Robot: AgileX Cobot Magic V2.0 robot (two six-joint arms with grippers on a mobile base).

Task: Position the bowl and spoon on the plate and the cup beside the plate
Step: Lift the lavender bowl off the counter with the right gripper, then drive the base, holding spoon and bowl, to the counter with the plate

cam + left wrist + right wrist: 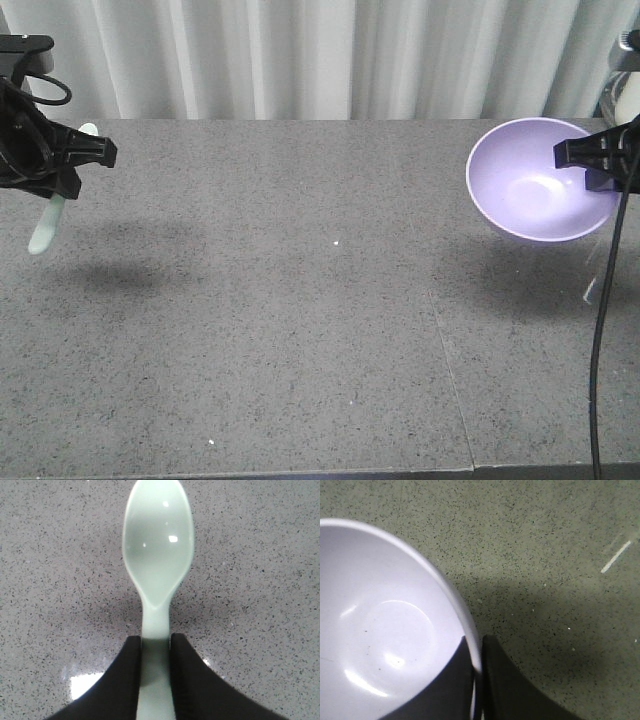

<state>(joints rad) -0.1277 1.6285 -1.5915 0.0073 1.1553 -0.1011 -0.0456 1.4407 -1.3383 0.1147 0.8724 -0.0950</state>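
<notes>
Grey speckled table [300, 330], white curtain [300, 60] behind. Far left: left gripper [155, 650] clamped on spoon [157, 545] handle, lifted off the surface. Far right: right gripper [479, 655] pinching bowl [385, 625] by one rim edge (a thin hold), also lifted. Likely to swing or slip loose if moved fast.

At the far left, the spoon [47, 228] hangs clear above the counter [300, 320], its handle pinched between the jaws of the left gripper [95, 150] and its scoop end pointing up and back. At the far right, well apart from it, the bowl [525, 190] is held off the counter too, tilted. The right gripper [572, 152] grips its right rim, one jaw inside the wall and one outside. A curtain [300, 55] hangs behind the counter's rear edge.
</notes>
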